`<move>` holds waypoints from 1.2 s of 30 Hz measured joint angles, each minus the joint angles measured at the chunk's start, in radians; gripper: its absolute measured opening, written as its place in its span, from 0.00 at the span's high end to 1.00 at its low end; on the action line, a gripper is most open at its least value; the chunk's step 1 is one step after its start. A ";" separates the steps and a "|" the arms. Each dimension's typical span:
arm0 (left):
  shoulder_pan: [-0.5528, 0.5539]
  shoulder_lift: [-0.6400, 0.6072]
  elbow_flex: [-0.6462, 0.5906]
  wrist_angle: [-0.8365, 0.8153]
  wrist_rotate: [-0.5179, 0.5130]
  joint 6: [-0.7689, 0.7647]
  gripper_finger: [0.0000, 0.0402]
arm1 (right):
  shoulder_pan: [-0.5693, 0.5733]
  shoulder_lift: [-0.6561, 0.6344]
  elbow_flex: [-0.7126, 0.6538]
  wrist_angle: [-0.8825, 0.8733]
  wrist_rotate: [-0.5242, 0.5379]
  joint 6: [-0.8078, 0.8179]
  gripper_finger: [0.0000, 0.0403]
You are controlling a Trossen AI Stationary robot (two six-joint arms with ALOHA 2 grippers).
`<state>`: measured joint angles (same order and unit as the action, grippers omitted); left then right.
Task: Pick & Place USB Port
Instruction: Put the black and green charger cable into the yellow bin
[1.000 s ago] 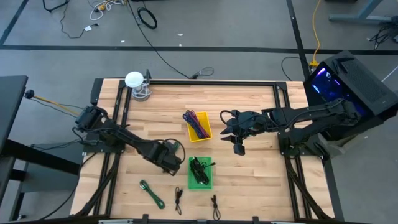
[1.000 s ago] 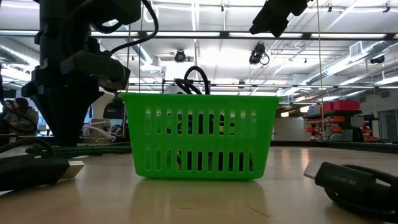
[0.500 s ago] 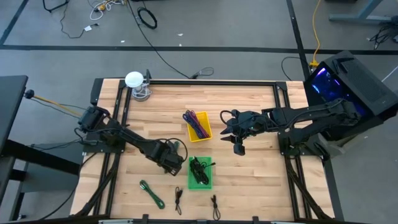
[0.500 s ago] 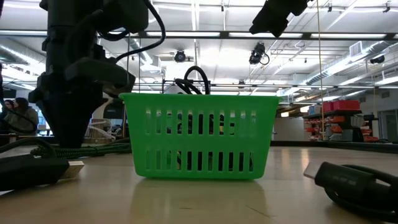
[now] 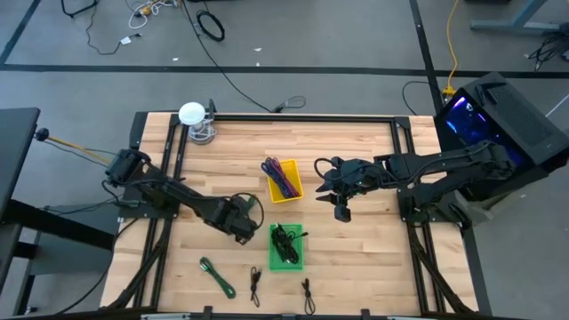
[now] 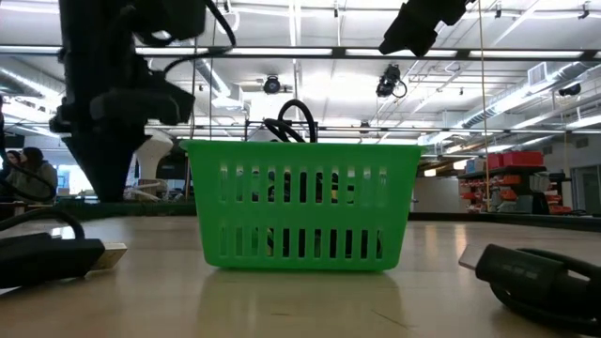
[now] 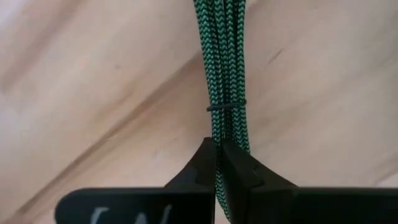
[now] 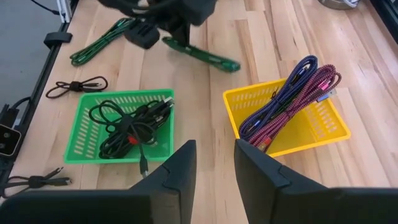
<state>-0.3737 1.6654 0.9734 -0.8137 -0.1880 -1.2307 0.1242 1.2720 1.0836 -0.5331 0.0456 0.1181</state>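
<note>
Two baskets sit near the middle of the wooden table [image 5: 356,160]: a yellow basket [image 5: 284,180] of purple and red braided cables, and, toward 6 o'clock from it, a green basket [image 5: 286,246] of black cables. A strip of bare wood separates them.

From 9 o'clock the left arm reaches in, and the left gripper [image 5: 238,220] hangs just beside the green basket's 10 o'clock corner, apart from its rim. Its wrist view shows both fingers pinched together on a green braided cable [image 7: 225,74], a bundle bound by a thin black tie. From the right wrist view this bundle [image 8: 202,55] hangs tilted under the gripper, above the boards.

At 3 o'clock of the yellow basket the right gripper [image 5: 340,206] hovers over bare wood, well apart from both baskets. Its two fingers [image 8: 180,163] stand parted with nothing between them.

Along the 6 o'clock edge lie a second green cable [image 5: 217,276] at about 7 o'clock, and two small black cables [image 5: 255,285] and [image 5: 307,294] below the green basket. All three are close to the table's rim.

A white round object [image 5: 192,114] on a grey base stands at the 11 o'clock corner. Broad open wood lies across the 12 o'clock half and toward 5 o'clock. At table height the green basket's slotted wall [image 6: 300,211] fills the centre, black connectors lying either side.
</note>
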 joint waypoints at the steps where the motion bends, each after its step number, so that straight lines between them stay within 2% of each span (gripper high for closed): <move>1: -0.001 -0.013 0.000 -0.010 -0.017 -0.005 0.98 | 0.000 0.000 0.000 0.000 0.000 0.000 0.72; 6: 0.006 -0.100 0.000 -0.003 -0.183 -0.006 0.98 | 0.000 0.000 0.000 0.000 0.000 0.000 0.72; 10: 0.009 -0.184 0.000 0.008 -0.391 -0.007 0.98 | 0.000 0.000 0.000 0.011 0.001 0.000 0.72; 12: 0.018 -0.215 0.001 0.069 -0.462 0.028 0.98 | 0.000 0.000 0.000 0.015 0.001 0.000 0.72; 15: 0.042 -0.239 0.001 0.184 -0.511 0.131 0.98 | 0.000 0.000 0.000 0.021 0.001 0.001 0.72; 24: 0.169 -0.190 0.001 0.489 -0.515 0.405 0.98 | 0.000 0.000 0.000 0.031 0.017 0.016 0.72; 29: 0.233 -0.118 0.000 0.574 -0.497 0.440 0.98 | 0.000 0.000 0.000 0.019 0.017 0.020 0.72; 36: 0.277 0.015 0.000 0.704 -0.389 0.431 0.98 | 0.000 0.000 0.000 0.009 0.018 0.020 0.72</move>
<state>-0.0963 1.6802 0.9737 -0.1095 -0.5771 -0.7998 0.1242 1.2724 1.0836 -0.5240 0.0631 0.1383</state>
